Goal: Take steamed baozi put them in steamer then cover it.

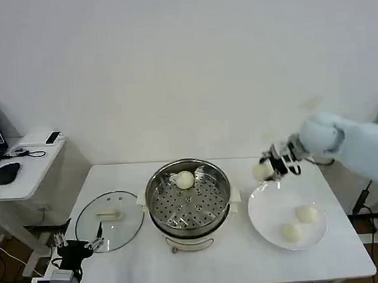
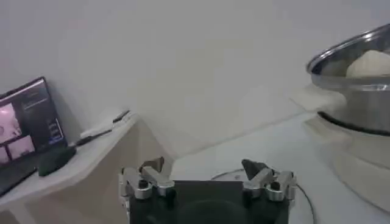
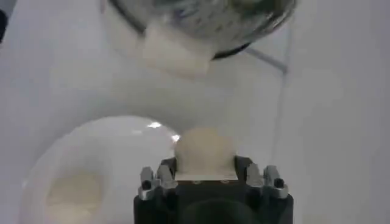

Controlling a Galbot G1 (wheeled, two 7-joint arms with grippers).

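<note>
A white table (image 1: 227,260) holds a steel steamer (image 1: 189,202) at its centre. One baozi (image 1: 185,179) sits on the perforated tray at about twelve o'clock inside the pot. At three o'clock from the steamer lies a white plate (image 1: 266,217) with two more baozi (image 1: 306,214) on it. The right gripper (image 1: 269,167) hangs above the plate's far rim, between plate and steamer, its claw pinching a fourth baozi (image 3: 205,149). The glass cover (image 1: 109,220) lies flat at nine o'clock from the steamer. The left gripper (image 2: 207,182) waits raised at the table's near left corner beside the cover, claw spread and holding nothing.
</note>
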